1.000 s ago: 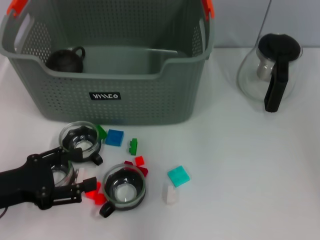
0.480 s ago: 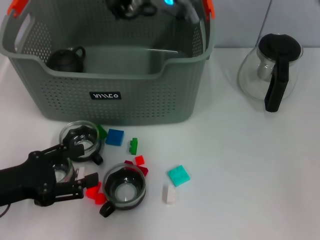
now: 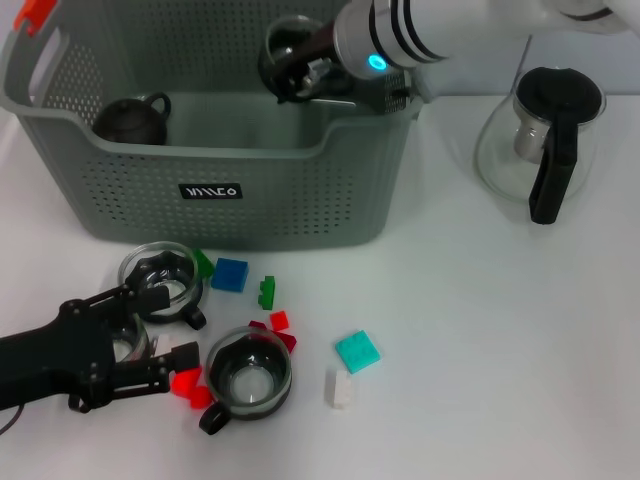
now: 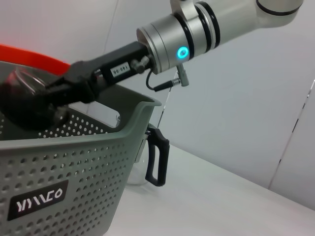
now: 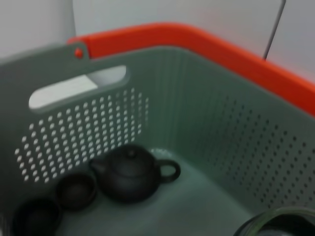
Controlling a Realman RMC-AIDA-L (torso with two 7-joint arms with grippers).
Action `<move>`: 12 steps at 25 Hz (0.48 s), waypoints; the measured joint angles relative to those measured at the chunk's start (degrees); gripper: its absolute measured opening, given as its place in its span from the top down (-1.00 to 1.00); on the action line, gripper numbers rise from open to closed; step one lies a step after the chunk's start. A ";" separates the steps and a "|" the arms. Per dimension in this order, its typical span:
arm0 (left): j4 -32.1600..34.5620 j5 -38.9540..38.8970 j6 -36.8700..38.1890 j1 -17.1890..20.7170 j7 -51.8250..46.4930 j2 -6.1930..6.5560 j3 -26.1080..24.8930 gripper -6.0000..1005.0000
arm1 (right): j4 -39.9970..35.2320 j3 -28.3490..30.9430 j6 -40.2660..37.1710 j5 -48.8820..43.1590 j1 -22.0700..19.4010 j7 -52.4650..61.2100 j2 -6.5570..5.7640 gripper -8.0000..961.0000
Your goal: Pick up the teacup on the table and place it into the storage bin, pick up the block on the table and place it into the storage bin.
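Gripping a tilted glass teacup [image 3: 290, 50] over the storage bin [image 3: 250, 190], right claw [image 3: 300, 70]

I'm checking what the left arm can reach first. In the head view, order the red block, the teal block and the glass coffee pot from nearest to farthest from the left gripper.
From the left gripper, low on the robot's left:
1. Red block, right beside its fingers.
2. Teal block, toward the middle of the table.
3. Glass coffee pot, far on the robot's right, beyond the storage bin.
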 joint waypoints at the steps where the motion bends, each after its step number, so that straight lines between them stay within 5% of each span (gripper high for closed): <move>1: -0.02 0.00 -0.02 -0.03 0.00 0.00 0.00 -0.83 | -0.03 -0.24 -0.25 -0.03 -0.08 0.01 0.00 0.87; 12: -0.24 0.00 -0.04 -0.78 0.00 0.23 0.00 -0.83 | -0.43 -0.63 -3.30 -0.38 0.22 0.63 -0.44 0.78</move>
